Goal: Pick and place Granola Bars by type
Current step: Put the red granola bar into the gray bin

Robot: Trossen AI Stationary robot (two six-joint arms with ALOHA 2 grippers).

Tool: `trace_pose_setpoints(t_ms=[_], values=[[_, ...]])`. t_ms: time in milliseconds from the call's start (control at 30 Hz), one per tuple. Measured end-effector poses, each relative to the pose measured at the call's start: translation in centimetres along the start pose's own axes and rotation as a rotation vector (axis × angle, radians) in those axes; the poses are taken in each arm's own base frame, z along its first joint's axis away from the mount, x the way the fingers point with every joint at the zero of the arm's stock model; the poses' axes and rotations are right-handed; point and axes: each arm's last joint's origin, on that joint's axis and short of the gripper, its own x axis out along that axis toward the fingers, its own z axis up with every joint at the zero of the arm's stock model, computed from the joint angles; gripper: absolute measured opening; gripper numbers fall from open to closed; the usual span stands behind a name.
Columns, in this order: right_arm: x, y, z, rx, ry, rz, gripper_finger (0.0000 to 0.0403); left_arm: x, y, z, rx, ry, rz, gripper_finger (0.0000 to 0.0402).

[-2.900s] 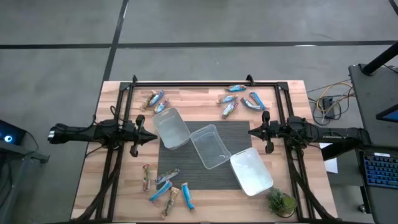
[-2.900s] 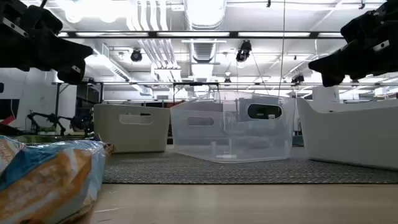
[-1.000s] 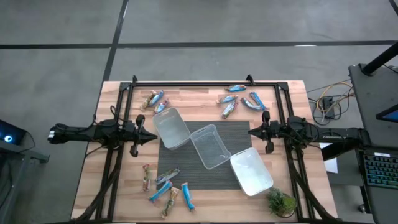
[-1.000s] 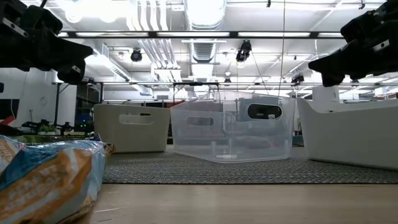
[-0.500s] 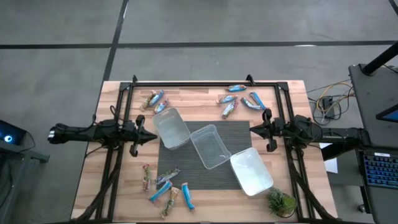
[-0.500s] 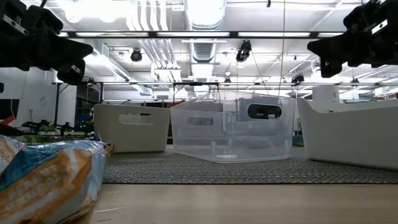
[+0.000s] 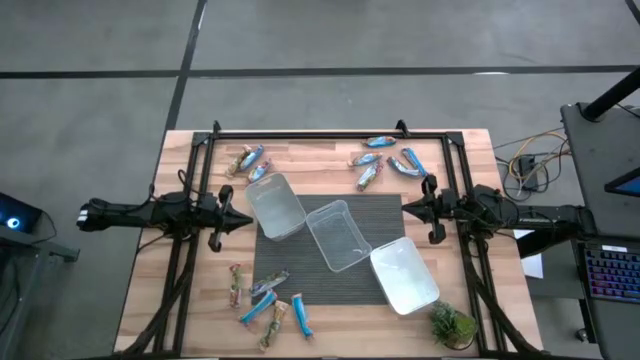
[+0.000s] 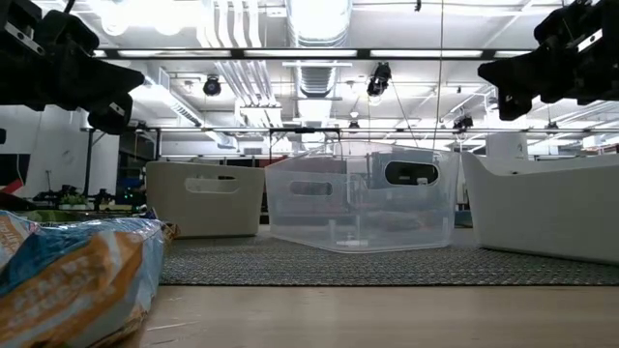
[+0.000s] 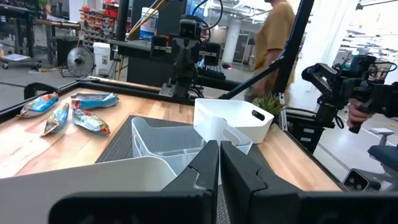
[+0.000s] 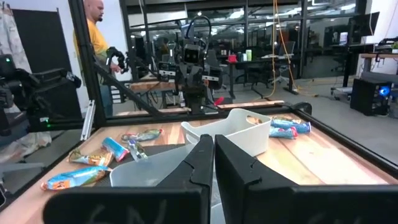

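Nearest to me, at the front edge of the table (image 7: 330, 335), one group of Granola Bars (image 7: 265, 300) lies partly on the bare wood and partly on the mat, blue and tan wrappers close together, and one of them fills the near corner of the low view. Behind them, three tubs, the middle one clear and the other two white, stand in a diagonal row on the dark mat (image 7: 380, 212), all empty as far as I can see. The small plant (image 7: 452, 324) stands at the front right corner. The left gripper (image 7: 244, 220) hangs above the table's left side, just beside the first tub, with its fingers (image 9: 205, 171) pressed together on nothing; it has not moved from a moment ago. The right gripper (image 7: 406, 209) hangs above the right side, also closed and empty; compared with one second ago it sits slightly higher in the low view. Farther back, more bars lie at the back left (image 7: 247, 162) and back right (image 7: 388, 160). Beyond the table, a person in a yellow shirt (image 10: 94, 37) stands in the room.
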Motion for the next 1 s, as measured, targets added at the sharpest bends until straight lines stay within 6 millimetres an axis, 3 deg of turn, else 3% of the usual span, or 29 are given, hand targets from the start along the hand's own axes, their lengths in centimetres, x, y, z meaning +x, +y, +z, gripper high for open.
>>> trace_pose_setpoints(t_ms=[267, 467, 667, 1000], values=[[-0.3, 0.1, 2.4, 0.147, -0.255, -0.01, 0.0009, 0.0, 0.0, 0.0, 0.0, 0.001, 0.0, 0.0], [-0.7, 0.2, 3.7, 0.166, -0.38, -0.004, 0.0009, 0.0, 0.0, 0.0, 0.0, 0.002, 0.0, 0.0], [-0.3, 0.5, 6.4, 0.138, -0.31, -0.029, 0.0009, 0.0, 0.0, 0.0, 0.0, 0.002, 0.0, 0.0], [0.8, 1.1, 14.3, 0.027, -0.097, -0.147, 0.0009, 0.0, 0.0, 0.0, 0.0, 0.002, 0.001, 0.0]])
